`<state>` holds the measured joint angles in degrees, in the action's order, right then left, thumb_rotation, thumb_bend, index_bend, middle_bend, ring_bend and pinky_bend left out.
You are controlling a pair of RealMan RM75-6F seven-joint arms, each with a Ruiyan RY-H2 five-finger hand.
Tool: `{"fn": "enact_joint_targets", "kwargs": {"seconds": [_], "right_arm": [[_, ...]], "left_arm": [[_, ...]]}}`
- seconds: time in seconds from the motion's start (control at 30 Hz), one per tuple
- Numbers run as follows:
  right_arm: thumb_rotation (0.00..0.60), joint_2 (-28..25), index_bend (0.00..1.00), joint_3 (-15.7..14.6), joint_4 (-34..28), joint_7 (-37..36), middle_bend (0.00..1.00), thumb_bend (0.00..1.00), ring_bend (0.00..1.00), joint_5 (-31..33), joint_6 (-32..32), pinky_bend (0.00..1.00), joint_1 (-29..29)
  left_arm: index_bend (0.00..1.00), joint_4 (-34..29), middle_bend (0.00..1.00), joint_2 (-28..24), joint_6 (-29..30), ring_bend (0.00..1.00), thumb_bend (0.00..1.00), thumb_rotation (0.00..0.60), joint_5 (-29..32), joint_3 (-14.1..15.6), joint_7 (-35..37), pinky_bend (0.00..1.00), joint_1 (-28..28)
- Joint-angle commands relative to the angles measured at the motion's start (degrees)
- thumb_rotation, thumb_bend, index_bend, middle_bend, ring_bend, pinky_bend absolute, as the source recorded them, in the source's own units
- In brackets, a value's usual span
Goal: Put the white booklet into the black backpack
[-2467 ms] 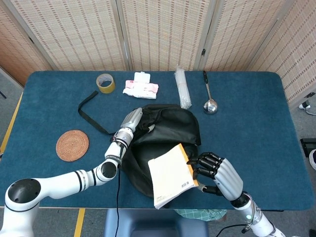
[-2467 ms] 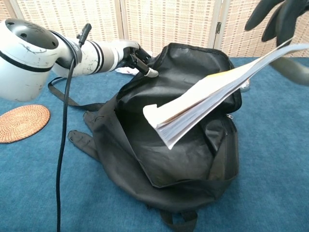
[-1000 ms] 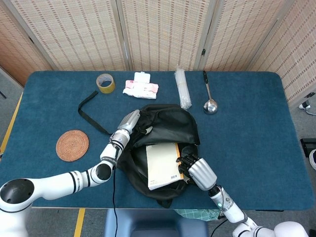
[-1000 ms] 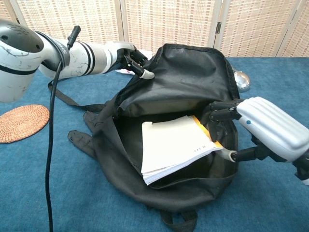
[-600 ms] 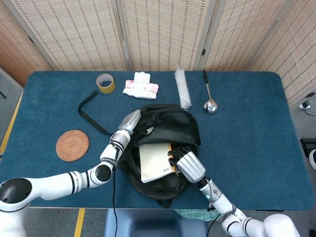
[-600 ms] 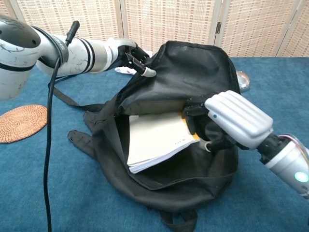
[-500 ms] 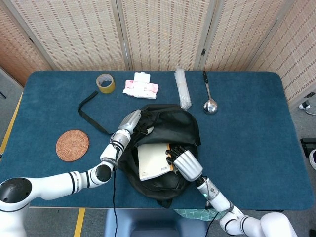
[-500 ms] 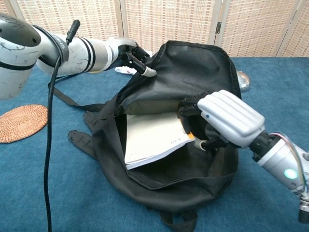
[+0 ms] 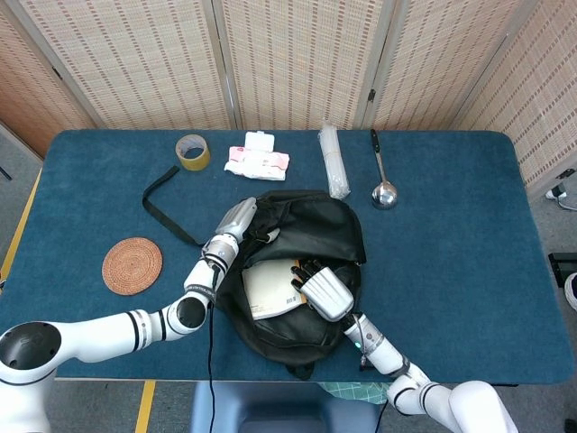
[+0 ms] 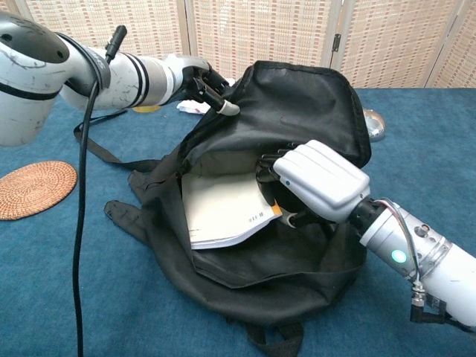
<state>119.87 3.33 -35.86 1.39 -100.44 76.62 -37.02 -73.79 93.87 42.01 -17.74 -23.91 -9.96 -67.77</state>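
Blue cloth covers the surface, with woven screens behind. At centre frame lies the backpack, its mouth open. The left hand grips the upper left rim, fingers closed on the fabric. The right hand reaches inside, fingers curled on the booklet, which sits fully inside the opening.

We found the backpack lying near the middle of the counter, its mouth toward us, with the booklet fully inside. Our right hand reached into the opening at the booklet's right edge; our left hand held the bag's upper left rim. Behind the bag lay a tape roll, a packet, a sleeve of cups and a ladle; a coaster sat to its left.
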Motion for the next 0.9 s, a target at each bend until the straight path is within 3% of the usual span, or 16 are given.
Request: {"fn": "enact_joint_targets", "kwargs": {"seconds": [0.03,0.23,0.3,0.47,0.5,0.6,0.73,0.9], "right_arm": [[0.600,1.2,0.74,0.1,1.8,1.1,0.37,0.60,0.39,0.3,-0.2,0.29,-1.2],[0.600,2.0,0.73,-0.4,3.6,3.3,0.34,0.60,0.37,0.5,-0.4,0.26,-2.1],[0.600,1.8,0.67,-0.9,3.7,3.9,0.32,0.60,0.36,0.7,-0.2,0.25,-1.7],[0.600,-0.1,0.27,-1.5,0.9,4.6,0.21,0.59,0.30,2.1,-0.2,0.19,0.4],[0.600,-0.7,0.18,-1.6,0.1,4.9,0.18,0.56,0.28,2.2,0.0,0.17,0.8],[0.600,-2.6,0.06,-1.9,-3.2,6.4,0.15,0.44,0.25,2.6,0.7,0.15,1.9],[0.600,-5.7,0.01,-2.2,-8.4,8.4,0.12,0.37,0.22,2.8,2.1,0.14,3.1],[0.600,-10.7,0.01,-3.8,-15.2,11.1,0.12,0.37,0.20,1.7,4.2,0.14,4.9]], "left_arm": [[0.64,-0.1,0.30,-0.2,0.0,0.21,0.50,0.600,0.2,0.0,0.0,0.00,0.0],[0.64,-0.3,0.30,-0.5,0.2,0.21,0.50,0.600,0.5,0.0,0.1,0.00,0.1],[0.64,-0.4,0.30,-0.7,0.2,0.21,0.50,0.600,0.5,0.0,0.1,0.00,0.1],[0.64,-0.5,0.30,-0.9,0.2,0.21,0.50,0.600,0.6,0.1,0.2,0.00,0.3],[0.64,-0.5,0.30,-0.9,0.2,0.21,0.50,0.600,0.7,0.2,0.2,0.00,0.3],[0.64,-0.7,0.30,-1.1,0.3,0.21,0.50,0.600,0.8,0.2,0.3,0.00,0.4],[0.63,-1.3,0.30,-1.3,0.7,0.20,0.49,0.600,0.8,0.3,0.3,0.00,0.6],[0.62,-2.0,0.30,-1.5,1.0,0.20,0.49,0.600,0.6,0.5,0.2,0.00,0.9]]}}
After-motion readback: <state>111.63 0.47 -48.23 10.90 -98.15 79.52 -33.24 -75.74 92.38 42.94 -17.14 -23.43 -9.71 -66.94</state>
